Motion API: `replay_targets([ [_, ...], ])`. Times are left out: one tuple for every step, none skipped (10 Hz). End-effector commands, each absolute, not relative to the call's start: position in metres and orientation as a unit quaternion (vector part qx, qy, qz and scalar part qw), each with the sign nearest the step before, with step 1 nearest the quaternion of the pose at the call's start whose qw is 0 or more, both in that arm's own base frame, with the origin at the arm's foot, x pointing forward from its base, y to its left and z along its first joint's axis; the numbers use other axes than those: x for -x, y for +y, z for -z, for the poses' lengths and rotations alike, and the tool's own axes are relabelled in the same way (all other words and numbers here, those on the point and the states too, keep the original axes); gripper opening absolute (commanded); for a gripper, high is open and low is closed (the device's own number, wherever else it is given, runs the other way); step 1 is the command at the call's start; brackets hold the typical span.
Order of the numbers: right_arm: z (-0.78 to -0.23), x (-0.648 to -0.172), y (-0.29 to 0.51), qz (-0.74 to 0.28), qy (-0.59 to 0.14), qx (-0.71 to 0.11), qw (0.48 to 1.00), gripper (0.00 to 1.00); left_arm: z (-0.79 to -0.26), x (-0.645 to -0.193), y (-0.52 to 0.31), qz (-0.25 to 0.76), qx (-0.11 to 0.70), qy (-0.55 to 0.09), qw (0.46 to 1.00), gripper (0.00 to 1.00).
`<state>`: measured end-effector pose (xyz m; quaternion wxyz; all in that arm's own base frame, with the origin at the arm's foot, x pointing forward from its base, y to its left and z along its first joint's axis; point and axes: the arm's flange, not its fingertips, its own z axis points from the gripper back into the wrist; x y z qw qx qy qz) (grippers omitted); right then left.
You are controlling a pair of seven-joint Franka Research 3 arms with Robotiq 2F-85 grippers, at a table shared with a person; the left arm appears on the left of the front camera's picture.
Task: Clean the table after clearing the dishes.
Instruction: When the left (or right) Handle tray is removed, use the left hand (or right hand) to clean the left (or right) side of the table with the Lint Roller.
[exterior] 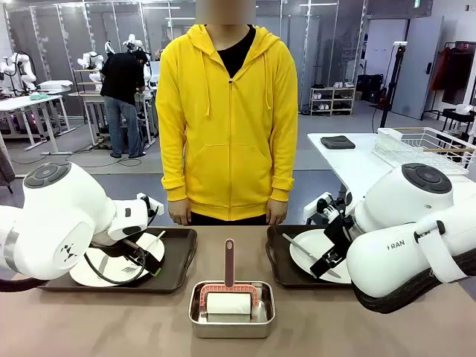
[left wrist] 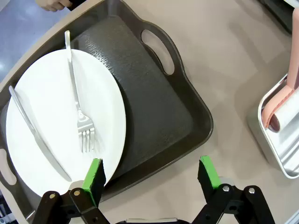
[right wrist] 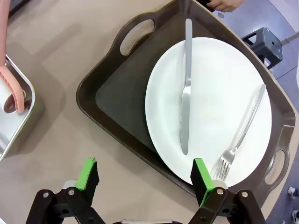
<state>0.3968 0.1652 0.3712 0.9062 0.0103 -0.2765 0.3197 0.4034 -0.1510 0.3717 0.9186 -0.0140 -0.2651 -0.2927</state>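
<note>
On the tan table [exterior: 111,323] sit two dark brown handled trays. The left tray [left wrist: 159,116] holds a white plate [left wrist: 51,107] with a fork [left wrist: 77,107] and a knife [left wrist: 35,133] on it. My left gripper [left wrist: 152,173] hovers open above that tray's near rim, one green pad over the plate's edge. The right tray [right wrist: 117,98] carries a second plate [right wrist: 215,107] with a knife [right wrist: 186,88] and a fork [right wrist: 240,130]. Above its near rim my right gripper [right wrist: 145,173] hangs open, holding nothing.
A small steel pan [exterior: 230,318] with a white roller on a pink handle [exterior: 229,262] stands at the table's front middle, between the trays. A person in a yellow hoodie [exterior: 227,111] stands at the far edge, hands down. A white side table with a wire rack [exterior: 420,145] is at back right.
</note>
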Motion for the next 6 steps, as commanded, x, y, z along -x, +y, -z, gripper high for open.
replay_targets([
  [-0.3712,-0.3968,0.1651,-0.320,-0.276,-0.010,0.906,1.00,-0.3717,-0.4034,-0.1512,0.293,0.014,-0.265,0.919,1.00],
  [-0.3712,-0.3968,0.1651,-0.320,-0.276,-0.010,0.906,1.00,-0.3717,-0.4034,-0.1512,0.293,0.014,-0.265,0.919,1.00],
  [-0.3712,-0.3968,0.1651,-0.320,-0.276,-0.010,0.906,1.00,-0.3717,-0.4034,-0.1512,0.293,0.014,-0.265,0.919,1.00],
  [-0.3712,-0.3968,0.1651,-0.320,-0.276,-0.010,0.906,1.00,-0.3717,-0.4034,-0.1512,0.293,0.014,-0.265,0.919,1.00],
  [-0.3712,-0.3968,0.1651,-0.320,-0.276,-0.010,0.906,1.00,-0.3717,-0.4034,-0.1512,0.293,0.014,-0.265,0.919,1.00],
  [-0.3712,-0.3968,0.1651,-0.320,-0.276,-0.010,0.906,1.00,-0.3717,-0.4034,-0.1512,0.293,0.014,-0.265,0.919,1.00],
])
